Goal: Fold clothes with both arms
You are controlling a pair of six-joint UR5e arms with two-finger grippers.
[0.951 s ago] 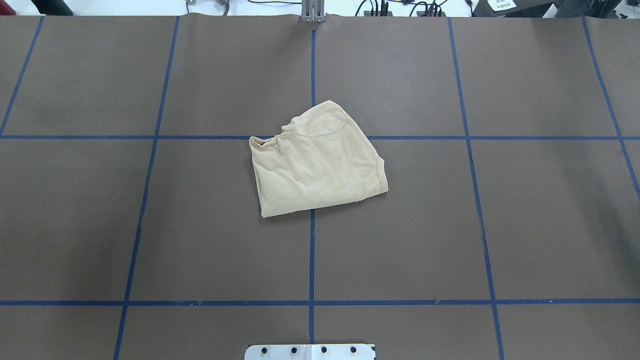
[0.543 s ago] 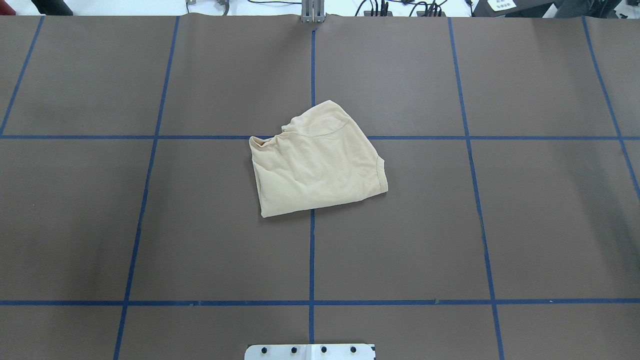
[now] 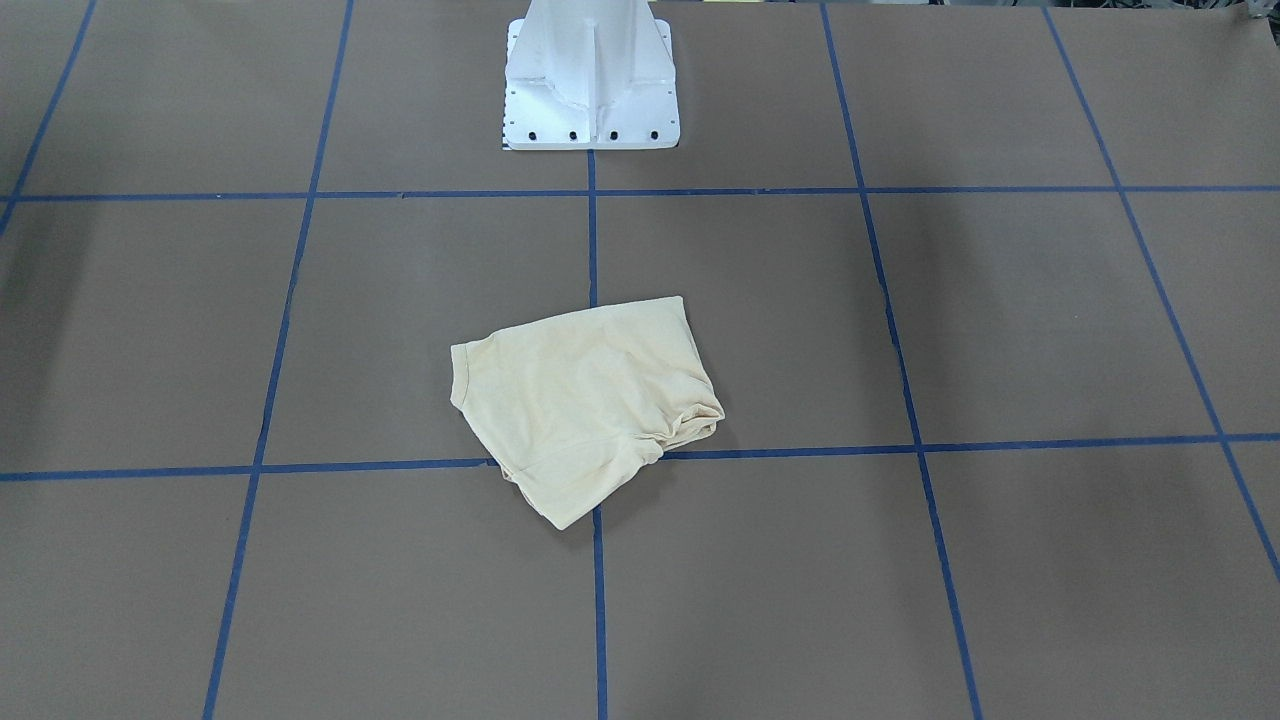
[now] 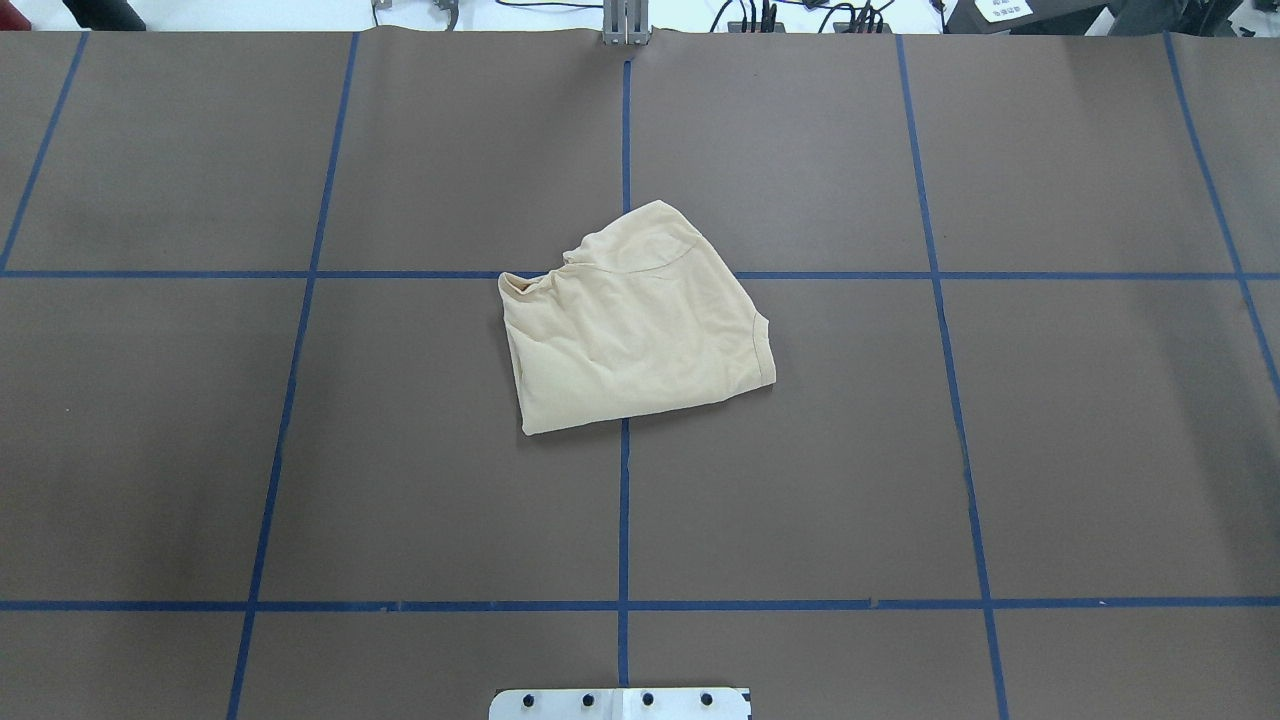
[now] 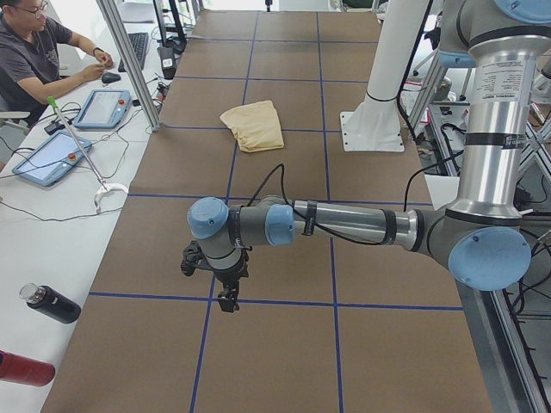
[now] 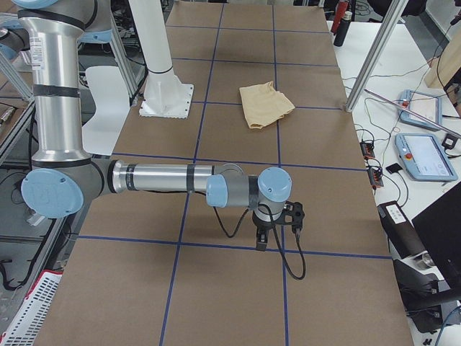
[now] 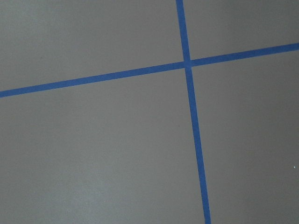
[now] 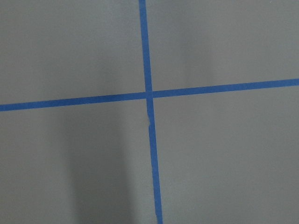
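Note:
The clothes (image 4: 635,320) are one pale cream-yellow shirt, folded into a compact bundle at the middle of the brown table; no print shows. It also shows from the front (image 3: 585,400) and from both sides (image 5: 254,125) (image 6: 265,103). Both arms are stretched low over the table ends, far from it. The left arm (image 5: 344,224) carries the left gripper (image 5: 228,301), pointing down over a blue tape line. The right arm (image 6: 158,178) holds the right gripper (image 6: 261,244) the same way. Whether either is open or shut I cannot tell. The wrist views hold only brown mat and tape crossings.
The white pedestal base (image 3: 590,70) stands at the robot's side of the table. A side desk (image 5: 52,215) carries teach pendants (image 5: 103,107) and bottles (image 5: 52,303), with a seated person (image 5: 34,52). An aluminium post (image 5: 129,60) rises at the table's edge.

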